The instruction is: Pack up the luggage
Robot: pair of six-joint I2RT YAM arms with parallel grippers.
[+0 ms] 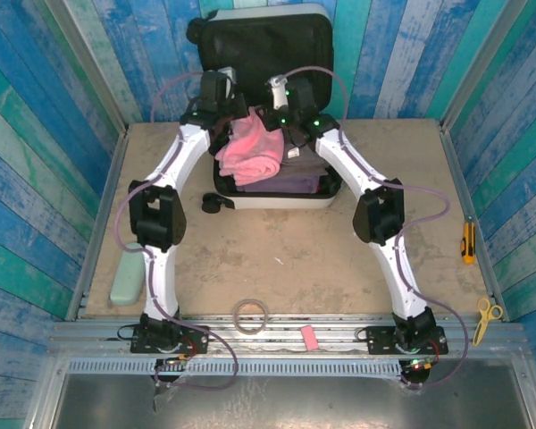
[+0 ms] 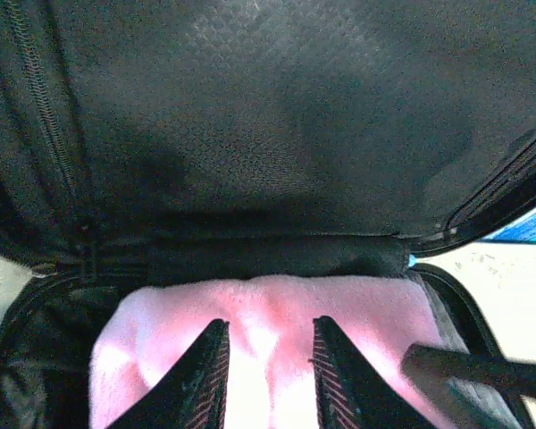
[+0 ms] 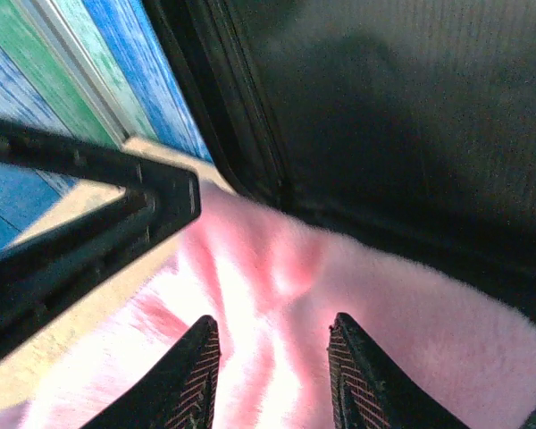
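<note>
The luggage [image 1: 277, 202], a white hard-shell suitcase, lies open at the back of the table with its black-lined lid [image 1: 259, 45] propped against the wall. A fluffy pink cloth [image 1: 250, 147] is bunched inside it, over grey folded clothing [image 1: 299, 180]. My left gripper [image 1: 228, 114] is at the cloth's back left and my right gripper [image 1: 281, 121] at its back right. In the left wrist view the gripper [image 2: 268, 326] is part open over the pink cloth [image 2: 161, 322] under the lid lining [image 2: 268, 134]. In the right wrist view the gripper [image 3: 272, 322] is part open over wrinkled pink cloth [image 3: 429, 331].
A small black object [image 1: 213, 204] lies left of the suitcase. A pale green case [image 1: 126, 281] sits at the left edge. A tape ring [image 1: 251, 315] and pink eraser [image 1: 309, 338] lie at the front edge. An orange cutter [image 1: 467, 239] and yellow scissors [image 1: 488, 313] rest on the right.
</note>
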